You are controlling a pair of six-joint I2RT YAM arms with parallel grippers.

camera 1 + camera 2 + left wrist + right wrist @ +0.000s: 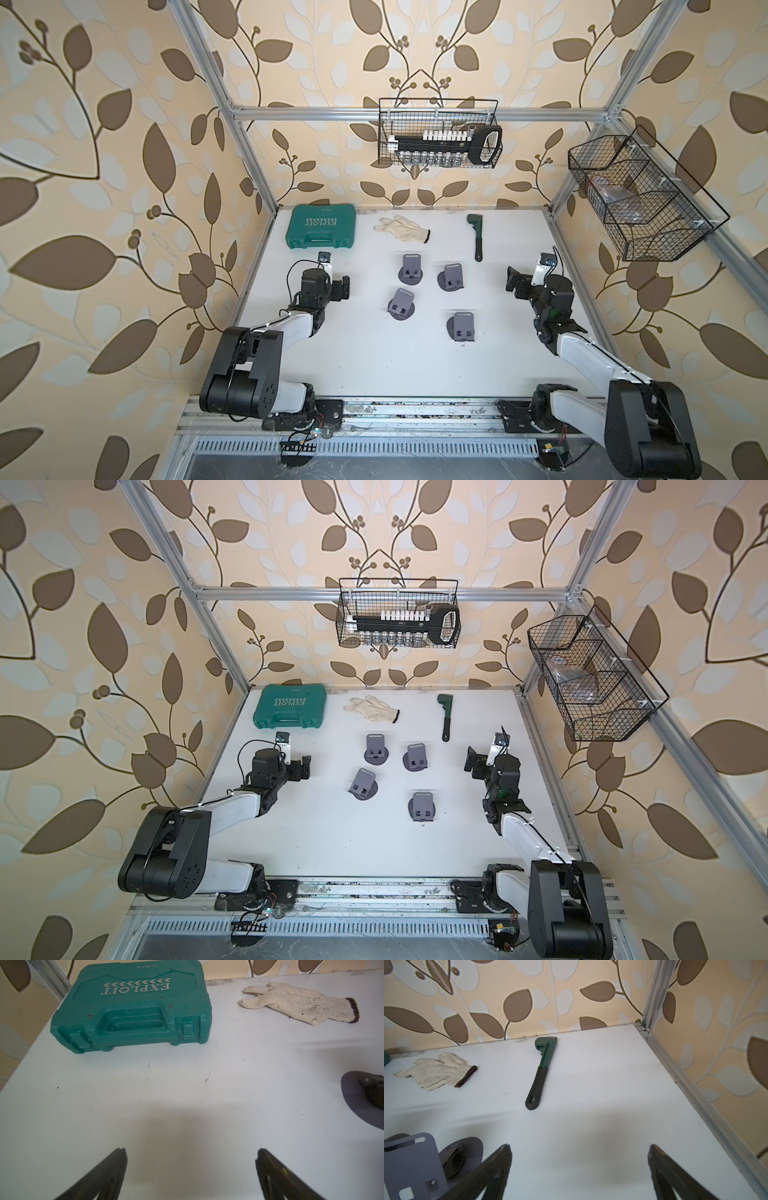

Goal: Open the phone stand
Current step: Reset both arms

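Your left pincer (pixel 191 1155) & right pincer (pixel 580 1152) gape wide, gripping nothing, w/ 4 grey phone stands (pixel 453 279), slotted plates on round dark bases, clustered mid surface (pixel 357 357) btwn them.

White surface (pixel 374 365) carries: green case (pixel 322 225) beyond left tool (pixel 191 1155); wrench (pixel 476 237) beyond right tool (pixel 579 1153); glove (pixel 403 228) between case and wrench; four stands (pixel 411 269) (pixel 451 279) (pixel 401 304) (pixel 462 327) between the tools, touching neither.
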